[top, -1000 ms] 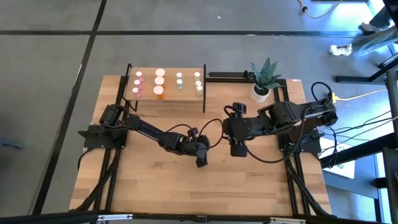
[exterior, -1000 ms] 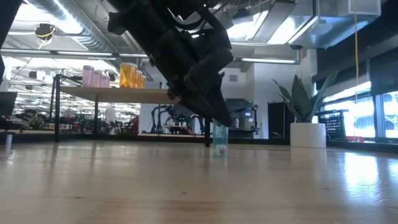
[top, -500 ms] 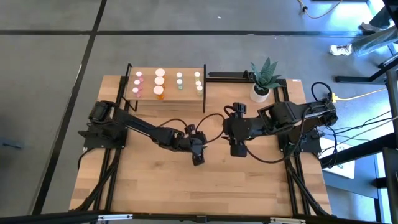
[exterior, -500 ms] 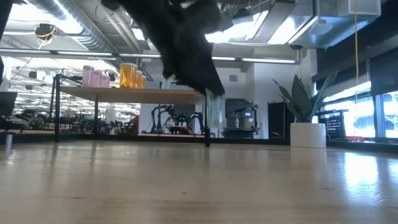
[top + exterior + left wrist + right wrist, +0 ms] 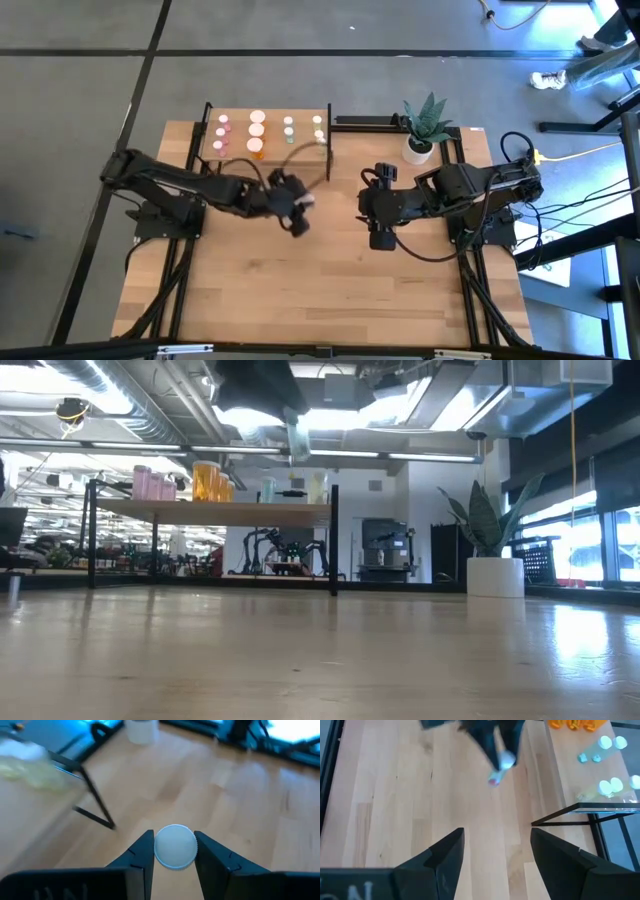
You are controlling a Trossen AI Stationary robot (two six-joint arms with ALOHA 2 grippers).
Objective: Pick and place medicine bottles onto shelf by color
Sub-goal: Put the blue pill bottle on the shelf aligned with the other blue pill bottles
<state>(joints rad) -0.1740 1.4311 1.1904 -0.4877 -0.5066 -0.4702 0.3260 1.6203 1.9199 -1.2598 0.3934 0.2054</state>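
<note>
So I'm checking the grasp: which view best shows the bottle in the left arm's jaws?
The left wrist view: the bottle's white cap sits squarely between the left gripper's jaws. The high view shows a pale speck, the low view a blurred sliver, the right wrist view a distant blur.

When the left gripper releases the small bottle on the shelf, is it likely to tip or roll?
Probably tippy: the bottle looks small and narrow, gripped at its round white cap by the left gripper. On its side it would likely roll. The shelf shows no rim.

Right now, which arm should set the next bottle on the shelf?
Left. The left gripper already grips a white-capped bottle, lifted near the shelf. The right gripper hangs open and empty.
</note>
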